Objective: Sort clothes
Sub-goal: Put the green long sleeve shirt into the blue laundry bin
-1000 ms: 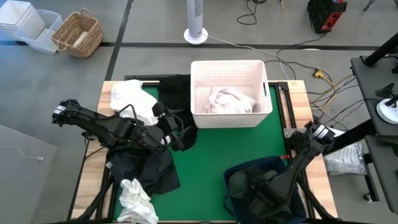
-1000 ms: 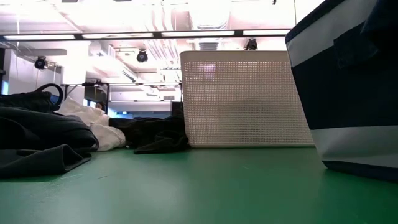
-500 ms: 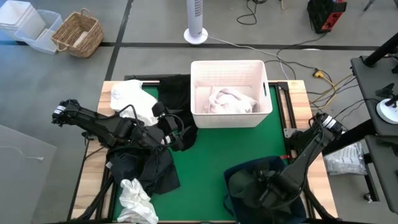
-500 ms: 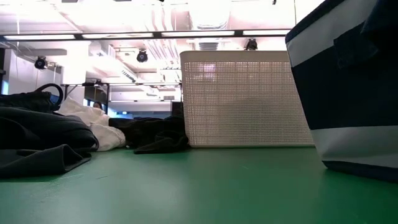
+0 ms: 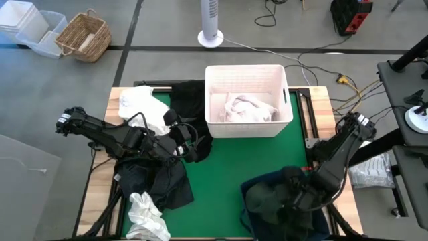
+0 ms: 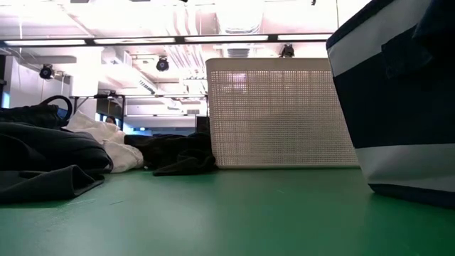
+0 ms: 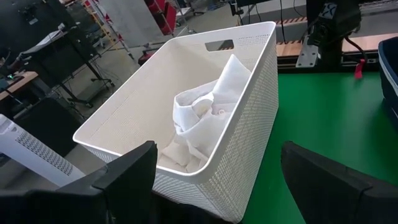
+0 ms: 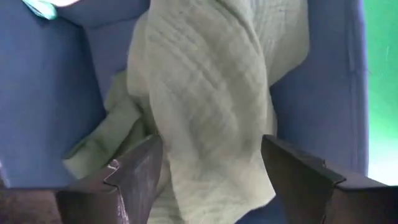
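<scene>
Dark clothes (image 5: 157, 184) and a white garment (image 5: 147, 214) lie heaped at the table's near left. Another white garment (image 5: 140, 107) and a black one (image 5: 187, 97) lie at the far left. My left gripper (image 5: 194, 144) hangs open above the pile's right edge, facing the white bin (image 7: 186, 93), which holds a white garment (image 7: 202, 121). My right gripper (image 8: 211, 146) is open above the navy bin (image 5: 267, 182). Its fingers stand on either side of a pale green garment (image 8: 205, 93) lying crumpled in that bin, clear of it.
The white bin (image 5: 247, 100) stands at the table's far middle and the navy bin (image 6: 398, 99) at the near right. Bare green mat (image 5: 234, 161) lies between them. Off the table are a wicker basket (image 5: 83, 37) and a fan base (image 5: 211, 37).
My right gripper has risen out of the navy bin, its arm swinging up and back toward the table's right edge. The green garment stays lying in the bin.
</scene>
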Robot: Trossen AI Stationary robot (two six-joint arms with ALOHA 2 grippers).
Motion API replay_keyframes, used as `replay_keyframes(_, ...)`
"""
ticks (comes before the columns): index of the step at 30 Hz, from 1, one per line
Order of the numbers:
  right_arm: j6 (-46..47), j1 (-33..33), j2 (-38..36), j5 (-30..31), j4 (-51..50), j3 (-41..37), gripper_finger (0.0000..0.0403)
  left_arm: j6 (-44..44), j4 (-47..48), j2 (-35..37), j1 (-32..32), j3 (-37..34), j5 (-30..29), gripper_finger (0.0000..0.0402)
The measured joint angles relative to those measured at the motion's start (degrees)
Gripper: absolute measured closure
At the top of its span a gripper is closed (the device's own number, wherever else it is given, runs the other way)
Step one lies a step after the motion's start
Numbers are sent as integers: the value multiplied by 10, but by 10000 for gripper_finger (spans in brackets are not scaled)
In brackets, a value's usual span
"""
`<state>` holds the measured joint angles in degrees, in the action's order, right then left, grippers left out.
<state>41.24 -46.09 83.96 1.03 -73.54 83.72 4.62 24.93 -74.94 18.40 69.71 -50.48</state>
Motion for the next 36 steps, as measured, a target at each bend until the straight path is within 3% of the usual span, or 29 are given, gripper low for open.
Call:
replay_keyframes(9,42,0,-36,26,0,0,161,5,0,0,0,0,0,87)
replay_keyframes(16,46,32,-30,71,2,0,222,5,0,0,0,0,0,87)
replay_keyframes(25,-118,112,6,77,63,0,377,5,0,0,0,0,0,87)
replay_keyframes(36,-263,166,72,41,82,0,393,7,0,0,0,0,0,87)
